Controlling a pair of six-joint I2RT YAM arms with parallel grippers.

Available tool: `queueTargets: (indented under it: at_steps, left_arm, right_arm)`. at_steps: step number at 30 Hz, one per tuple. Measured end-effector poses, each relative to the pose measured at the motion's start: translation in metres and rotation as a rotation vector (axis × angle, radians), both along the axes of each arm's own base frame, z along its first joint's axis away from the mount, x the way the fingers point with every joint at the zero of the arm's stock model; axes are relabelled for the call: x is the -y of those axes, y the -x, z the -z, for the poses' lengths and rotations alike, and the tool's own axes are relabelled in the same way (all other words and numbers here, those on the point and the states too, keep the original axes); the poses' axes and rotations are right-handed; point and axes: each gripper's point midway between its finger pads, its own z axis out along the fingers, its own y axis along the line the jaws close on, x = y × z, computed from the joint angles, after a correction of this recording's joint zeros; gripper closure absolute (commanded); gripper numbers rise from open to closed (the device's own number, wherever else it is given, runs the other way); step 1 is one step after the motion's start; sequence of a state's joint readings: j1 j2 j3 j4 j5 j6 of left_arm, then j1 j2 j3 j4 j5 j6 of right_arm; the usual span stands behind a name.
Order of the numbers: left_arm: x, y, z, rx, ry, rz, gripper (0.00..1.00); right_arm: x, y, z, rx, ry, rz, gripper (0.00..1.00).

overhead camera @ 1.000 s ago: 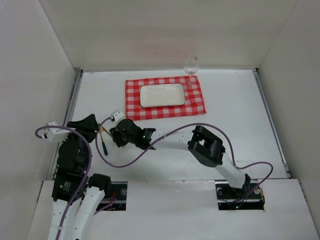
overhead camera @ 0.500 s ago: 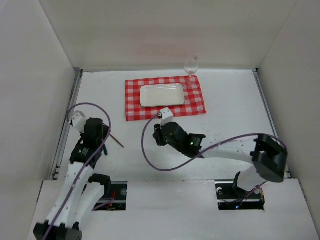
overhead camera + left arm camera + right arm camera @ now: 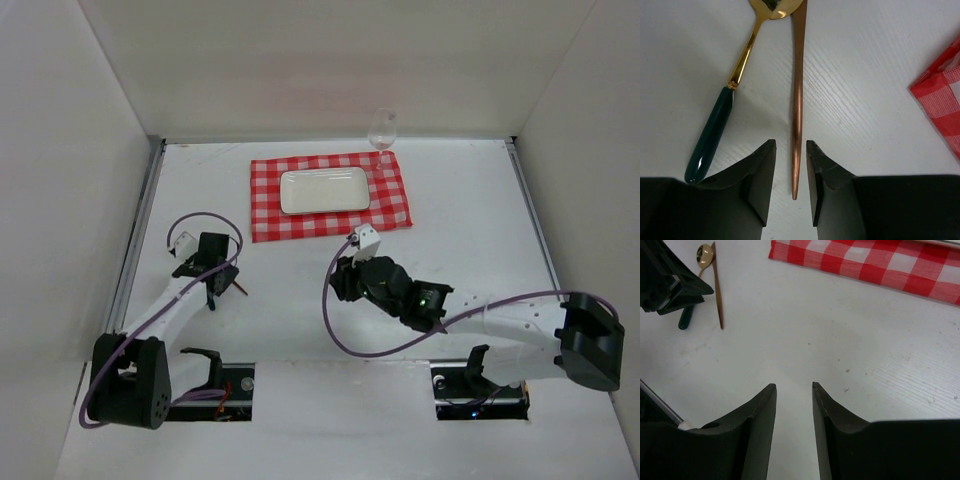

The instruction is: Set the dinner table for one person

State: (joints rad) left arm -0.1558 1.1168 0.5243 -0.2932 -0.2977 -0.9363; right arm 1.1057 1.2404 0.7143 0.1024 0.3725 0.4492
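Note:
The dinner table (image 3: 470,220) is the white tabletop. A red-and-white checked cloth (image 3: 390,205) lies at its far middle with a white rectangular plate (image 3: 324,190) on it. A wine glass (image 3: 382,130) stands at the cloth's far right corner. A thin copper utensil (image 3: 797,100) and a gold spoon with a dark green handle (image 3: 715,125) lie side by side at the near left. My left gripper (image 3: 790,144) is open, its fingers on either side of the copper handle's end without touching it. My right gripper (image 3: 792,386) is open and empty above bare table, near the middle.
Metal rails (image 3: 140,230) run along the table's side edges, and white walls enclose it. In the right wrist view the left gripper (image 3: 670,287) sits beside the spoon (image 3: 702,255) and the copper utensil (image 3: 717,290). Both arms' purple cables loop over the near table.
My left arm has swung in and brought its gripper down over the copper utensil's end. My right arm has pulled back to the right, away from the cutlery, toward the table's middle.

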Motion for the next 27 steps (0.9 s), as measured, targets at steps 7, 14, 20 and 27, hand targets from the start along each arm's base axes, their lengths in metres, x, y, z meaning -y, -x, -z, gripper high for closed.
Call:
queueTargets:
  at_steps: [7,14,20,27]
  left_arm:
    - [0.006,-0.005,0.019,-0.033,-0.001,0.012,0.74]
    - [0.009,-0.026,0.019,0.024,-0.001,0.014,1.0]
    - [0.022,-0.02,0.018,0.02,-0.004,0.075,1.0]
    - [0.03,-0.015,0.019,0.016,-0.022,0.135,1.0]
  right_arm:
    - [-0.01,0.003,0.017,-0.024,0.02,-0.038,0.58]
    - [-0.017,0.012,0.025,-0.039,0.032,-0.077,0.54]
    - [-0.001,0.008,0.0,-0.006,-0.035,-0.057,0.5]
    - [0.034,-0.007,-0.051,0.075,-0.169,0.024,0.49]
